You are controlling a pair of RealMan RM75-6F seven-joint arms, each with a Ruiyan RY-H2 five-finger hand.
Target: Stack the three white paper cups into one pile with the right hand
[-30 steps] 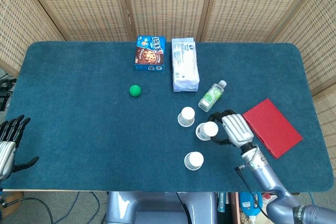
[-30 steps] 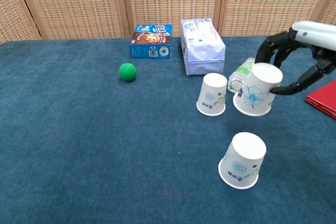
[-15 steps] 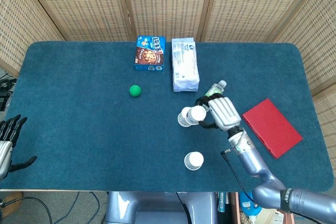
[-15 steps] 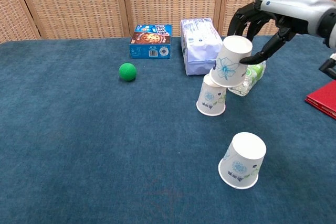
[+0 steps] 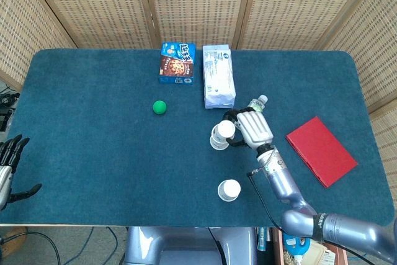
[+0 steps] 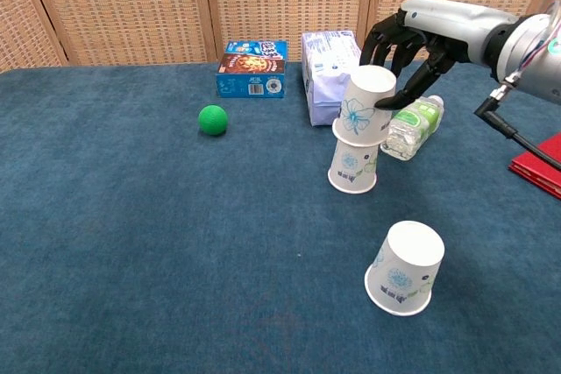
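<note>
Over the last second you carried the held cup leftward and up from its place beside the standing cup until it sat over that cup's closed top. Your right hand gripped the upper cup, fingers curled round its far and right sides; in the chest view its rim overlapped the top of the lower cup but leaned slightly, so the nesting looked begun rather than seated. The head view showed the same pair under your right hand, one white disc nearly covering the other. By that evidence, the first of two stacking steps was almost done — a press down and a release would probably finish it.

The third cup stood upside down and apart, nearer the front edge of the blue table cover, with bare cloth on all sides of it. Behind the stack the room was tighter: the water bottle lay just right of the two cups, under your fingers, and the white packet stood close behind. The biscuit box and green ball lay well to the left, the red booklet well to the right. Your left hand hung off the near left edge, fingers spread and holding nothing.
</note>
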